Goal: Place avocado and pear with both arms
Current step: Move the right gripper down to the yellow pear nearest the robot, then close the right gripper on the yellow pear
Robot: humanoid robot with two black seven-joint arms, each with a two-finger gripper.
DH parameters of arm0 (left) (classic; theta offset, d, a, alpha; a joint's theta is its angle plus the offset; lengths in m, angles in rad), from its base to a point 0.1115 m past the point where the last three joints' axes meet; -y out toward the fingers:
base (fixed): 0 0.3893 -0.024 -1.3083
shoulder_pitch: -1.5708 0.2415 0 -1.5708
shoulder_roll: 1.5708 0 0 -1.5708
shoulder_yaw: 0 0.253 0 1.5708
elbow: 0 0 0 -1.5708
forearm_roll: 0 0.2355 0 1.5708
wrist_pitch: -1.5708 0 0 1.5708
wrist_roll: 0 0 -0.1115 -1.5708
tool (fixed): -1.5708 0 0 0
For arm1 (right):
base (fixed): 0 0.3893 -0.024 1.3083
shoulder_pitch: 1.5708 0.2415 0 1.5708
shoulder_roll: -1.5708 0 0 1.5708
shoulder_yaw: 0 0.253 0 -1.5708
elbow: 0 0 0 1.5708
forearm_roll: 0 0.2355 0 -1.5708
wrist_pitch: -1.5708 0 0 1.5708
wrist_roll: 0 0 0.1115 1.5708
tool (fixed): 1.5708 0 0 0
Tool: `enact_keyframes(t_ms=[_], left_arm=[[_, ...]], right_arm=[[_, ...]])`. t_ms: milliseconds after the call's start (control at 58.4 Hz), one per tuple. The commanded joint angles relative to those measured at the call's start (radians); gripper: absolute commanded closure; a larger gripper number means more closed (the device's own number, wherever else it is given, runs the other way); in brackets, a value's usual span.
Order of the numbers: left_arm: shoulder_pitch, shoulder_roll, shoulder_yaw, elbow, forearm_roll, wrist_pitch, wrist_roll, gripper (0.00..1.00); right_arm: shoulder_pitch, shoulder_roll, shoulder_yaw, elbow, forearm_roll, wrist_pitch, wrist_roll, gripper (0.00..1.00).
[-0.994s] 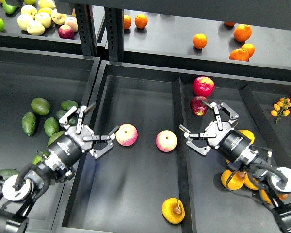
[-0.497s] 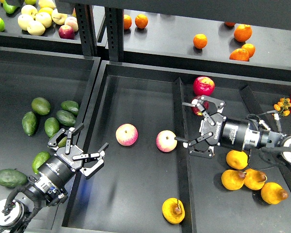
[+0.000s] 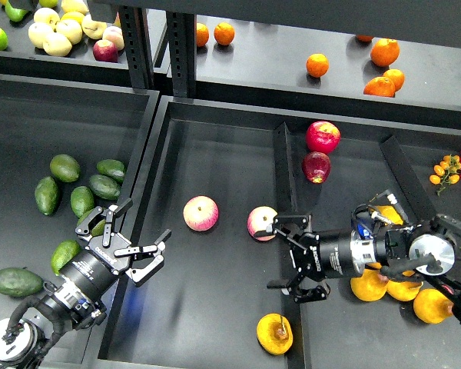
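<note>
Left gripper point(image 3: 138, 250) stands spread and empty beside the avocados point(image 3: 81, 200). Right gripper point(image 3: 292, 261), likewise spread and empty, hangs above the pear point(image 3: 274, 333). Risk: its descent may nudge the nearby pink-yellow apple point(image 3: 262, 223) or roll the pear away.

You can count eight smooth dark-green egg-shaped avocados point(image 3: 64, 167) — one is half hidden. Five golden-yellow pears point(image 3: 274, 333) show. There are two round pink-and-yellow apples point(image 3: 200, 213), three round dark-red apples point(image 3: 323, 136) and seven round oranges point(image 3: 316, 64) — one is only peeking out.
</note>
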Motion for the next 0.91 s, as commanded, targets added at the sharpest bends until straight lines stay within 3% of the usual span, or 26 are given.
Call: enact_keyframes(t_ms=[0, 566, 891], left_arm=[[0.002, 0.000, -0.001, 0.000, 0.000, 0.000, 0.000, 0.01], [0.002, 0.000, 0.000, 0.000, 0.001, 0.000, 0.000, 0.01], [0.002, 0.000, 0.000, 0.000, 0.008, 0.000, 0.000, 0.01]], right_arm=[[-0.004, -0.010, -0.048, -0.018, -0.036, 0.003, 0.000, 0.00], [-0.018, -0.013, -0.148, -0.037, -0.138, 0.003, 0.000, 0.02], [-0.056, 0.053, -0.194, -0.128, -0.157, 0.003, 0.000, 0.11]])
